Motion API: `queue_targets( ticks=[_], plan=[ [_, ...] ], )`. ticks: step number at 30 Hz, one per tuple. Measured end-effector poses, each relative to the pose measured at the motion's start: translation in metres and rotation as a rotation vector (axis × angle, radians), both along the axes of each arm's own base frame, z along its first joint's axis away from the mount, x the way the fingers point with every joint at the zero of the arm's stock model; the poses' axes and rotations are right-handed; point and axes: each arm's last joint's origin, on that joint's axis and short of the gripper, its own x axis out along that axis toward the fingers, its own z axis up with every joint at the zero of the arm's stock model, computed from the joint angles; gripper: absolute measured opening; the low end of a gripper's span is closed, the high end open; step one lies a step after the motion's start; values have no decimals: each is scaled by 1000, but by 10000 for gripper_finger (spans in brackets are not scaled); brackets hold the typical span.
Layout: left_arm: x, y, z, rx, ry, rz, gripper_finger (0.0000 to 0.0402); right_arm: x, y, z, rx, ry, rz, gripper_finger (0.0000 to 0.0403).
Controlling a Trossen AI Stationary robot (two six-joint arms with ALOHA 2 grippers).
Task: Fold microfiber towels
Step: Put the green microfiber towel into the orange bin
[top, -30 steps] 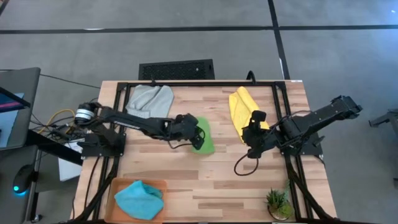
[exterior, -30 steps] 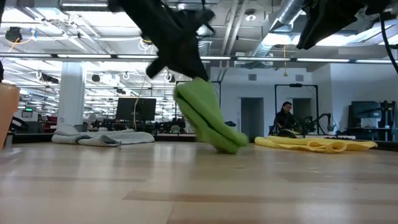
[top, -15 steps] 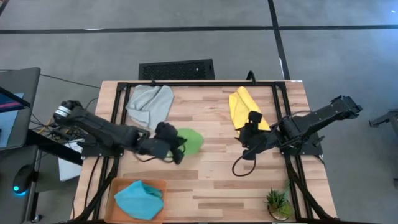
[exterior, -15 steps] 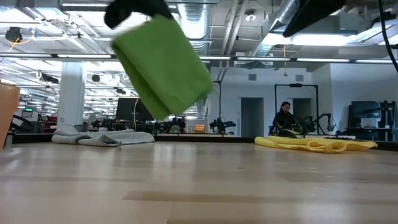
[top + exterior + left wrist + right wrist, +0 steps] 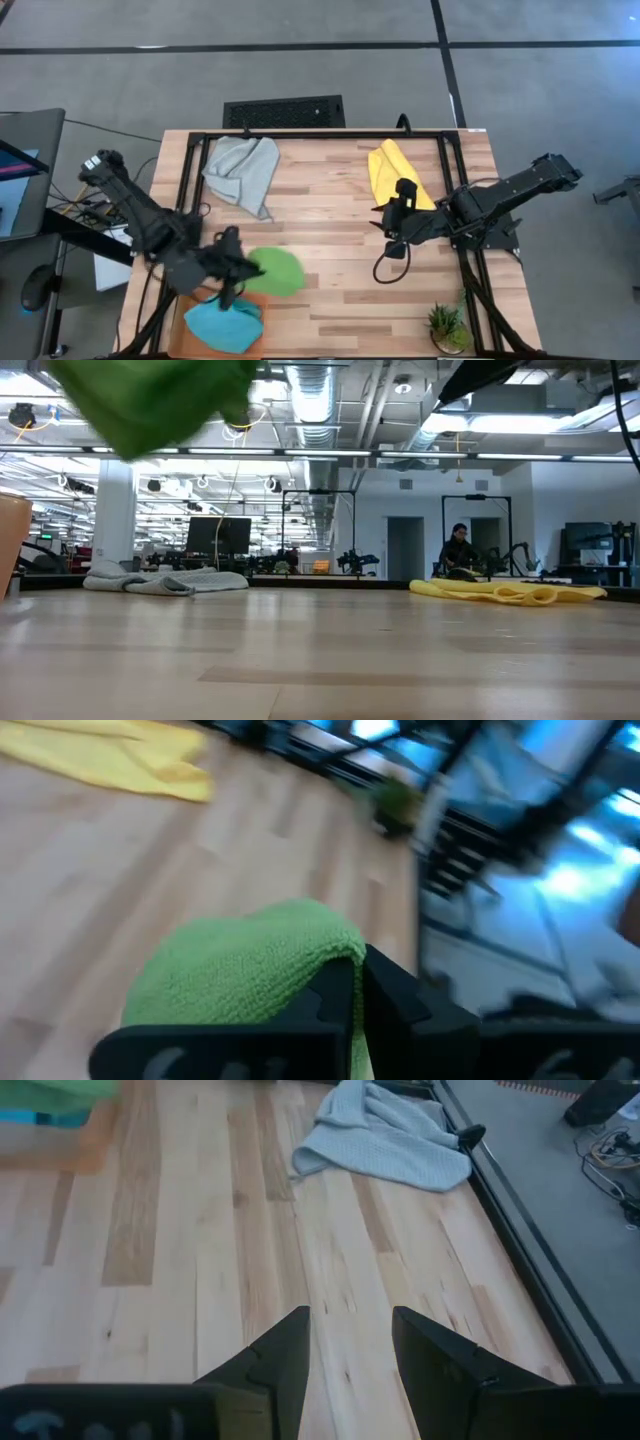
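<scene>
**Lighting and picture quality**

Even, bright overhead light; high view sharp, shadows on the table (image 5: 340,200) soft and short. Low view: ceiling strip lights glare white; near tabletop soft, green towel (image 5: 150,400) smeared by motion blur. Left wrist view heavily blurred, background bluish and streaked. Right wrist view clear at centre, grey towel (image 5: 385,1140) crisp, near fingers (image 5: 275,1365) soft.

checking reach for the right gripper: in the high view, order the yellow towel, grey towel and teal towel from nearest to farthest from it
From the right gripper:
1. Yellow towel, right beside it, back right.
2. Grey towel, back left.
3. Teal towel, front left, on the tray.
</scene>
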Motion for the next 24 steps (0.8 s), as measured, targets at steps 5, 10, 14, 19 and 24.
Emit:
queue_targets(
  ticks=[5, 10, 14, 19, 24],
  plan=[
    [-27, -18, 7, -39, -19, -123, 0, 2, 1, 2, 9, -23, 0, 168],
    [-49, -35, 12, -178, -27, -187, 0, 2, 1, 2, 13, -30, 0, 168],
    [-64, -45, 11, -292, 11, -174, 0, 3, 1, 3, 18, -40, 2, 168],
    [-73, -54, 1, -386, 90, -120, 0, 6, 6, 6, 58, -50, 119, 168],
    [-77, -64, -9, -473, 182, -66, 0, 13, 13, 10, 89, -88, 299, 168]
  ],
)
